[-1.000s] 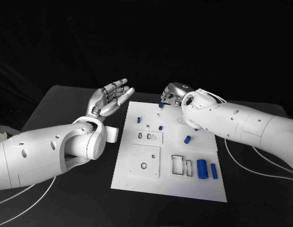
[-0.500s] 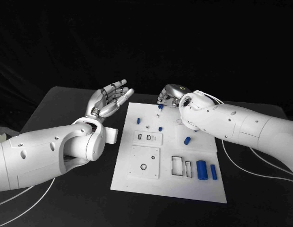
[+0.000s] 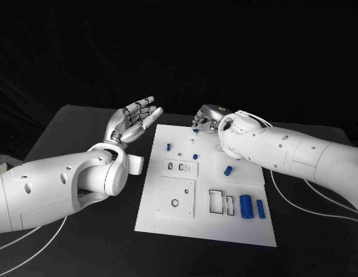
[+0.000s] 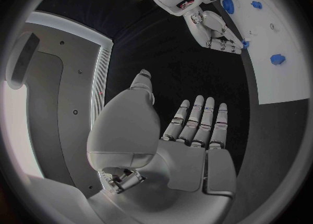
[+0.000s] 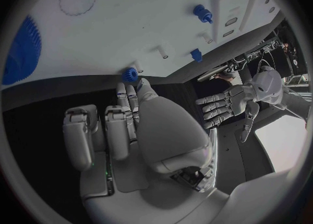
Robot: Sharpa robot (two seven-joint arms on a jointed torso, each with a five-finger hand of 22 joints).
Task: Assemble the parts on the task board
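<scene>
Two white arms reach in over the black table [image 3: 79, 124] from either side of the white task board [image 3: 204, 222], which lies flat in the middle.

L hand [image 3: 134, 122] is raised just off the board's far-left corner, palm facing inward, fingers spread and straight — holding nothing. The left wrist view confirms it: fingers [image 4: 195, 122] extended side by side, nothing between them.

R hand [image 3: 209, 118] sits at the board's far edge, fingers curled down toward a small blue part [image 3: 196, 131] at that edge. In the right wrist view the fingertips [image 5: 124, 89] come right up against that blue piece [image 5: 129, 74] at the board's rim; whether it's actually pinched or just touched — can't tell.

Blue parts counted in the head view: six. One at the far edge by the R hand; one small peg [image 3: 169, 146] on the left; one near mid-board; one short cylinder [image 3: 227, 170] further right; one large cylinder [image 3: 246, 206] and one slimmer one [image 3: 261, 209] side by side near the right edge.

Recesses on the board: two raised panels w/ slots [image 3: 182, 167] and [image 3: 177, 196], plus two rectangular cutouts [image 3: 222, 202]. The R forearm covers part of the board's far-right corner. Small slot details are too fine to read.
</scene>
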